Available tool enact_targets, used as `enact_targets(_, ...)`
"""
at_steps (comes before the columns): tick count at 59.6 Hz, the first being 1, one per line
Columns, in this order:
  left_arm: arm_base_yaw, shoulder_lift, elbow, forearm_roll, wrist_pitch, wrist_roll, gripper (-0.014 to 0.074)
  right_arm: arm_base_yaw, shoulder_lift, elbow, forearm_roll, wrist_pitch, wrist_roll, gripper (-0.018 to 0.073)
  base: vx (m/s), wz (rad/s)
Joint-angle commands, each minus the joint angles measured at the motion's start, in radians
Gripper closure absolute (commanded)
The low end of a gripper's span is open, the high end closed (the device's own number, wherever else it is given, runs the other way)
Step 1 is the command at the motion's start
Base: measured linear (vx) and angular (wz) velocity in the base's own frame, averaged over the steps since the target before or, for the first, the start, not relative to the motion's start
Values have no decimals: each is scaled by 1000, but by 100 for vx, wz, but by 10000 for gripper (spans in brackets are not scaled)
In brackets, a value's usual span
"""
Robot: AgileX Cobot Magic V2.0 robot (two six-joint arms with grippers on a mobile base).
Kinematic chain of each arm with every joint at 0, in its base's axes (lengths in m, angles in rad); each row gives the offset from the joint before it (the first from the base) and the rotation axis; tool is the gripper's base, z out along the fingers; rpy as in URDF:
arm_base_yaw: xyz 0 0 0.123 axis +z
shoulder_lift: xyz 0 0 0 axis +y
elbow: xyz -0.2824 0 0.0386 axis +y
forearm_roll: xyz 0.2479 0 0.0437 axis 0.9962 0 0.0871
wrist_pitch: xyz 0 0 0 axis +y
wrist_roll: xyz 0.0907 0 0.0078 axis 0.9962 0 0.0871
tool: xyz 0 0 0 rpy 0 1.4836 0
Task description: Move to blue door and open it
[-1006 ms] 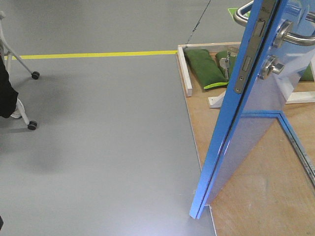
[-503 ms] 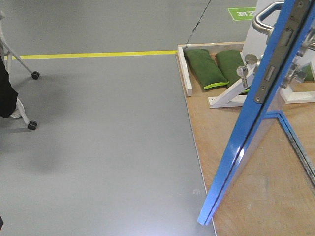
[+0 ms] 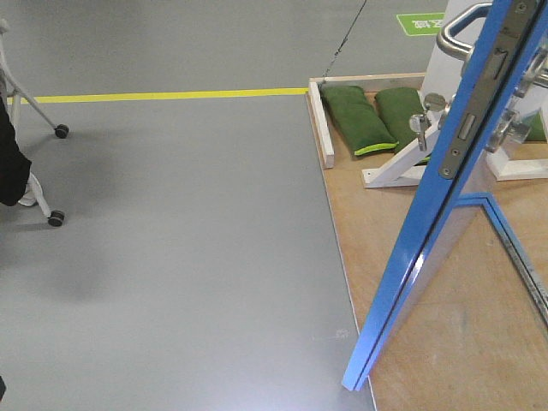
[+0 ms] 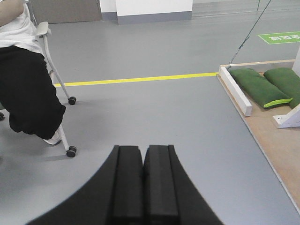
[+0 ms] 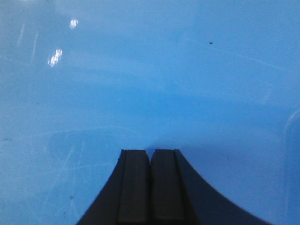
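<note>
The blue door [image 3: 411, 257] stands ajar on the right of the front view, its narrow edge turned toward me. On that edge sits a metal latch plate [image 3: 479, 86], with a steel lever handle [image 3: 452, 32] above and a round lock knob [image 3: 419, 122] beside it. In the right wrist view the glossy blue door [image 5: 140, 70] fills the frame, and my right gripper [image 5: 150, 151] is shut, its tips at or very near the panel. My left gripper [image 4: 143, 147] is shut and holds nothing, hanging over the grey floor far from the door.
The door frame stands on a plywood platform [image 3: 445, 342] with a white rim and a white brace [image 3: 394, 171]. Green sandbags [image 3: 355, 116] lie at its back. A yellow floor line [image 3: 171, 94] crosses the grey floor. A seated person on a wheeled chair [image 4: 28, 93] is at left.
Over the last second the door has swung back a little toward its frame, its edge shifting right and nearer. In the last half second it has barely moved.
</note>
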Motion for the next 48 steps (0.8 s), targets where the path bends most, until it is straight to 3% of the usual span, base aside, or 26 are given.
enact_targets(1,-5,-16,-35,-5,-76,-4,526,2,-35,-28,50,-17,-17,564,0,0)
enact_targets(48,-5,-16,-35,-5,-76,-4,526,2,-35,-28,51,-17,-17,564,0,0)
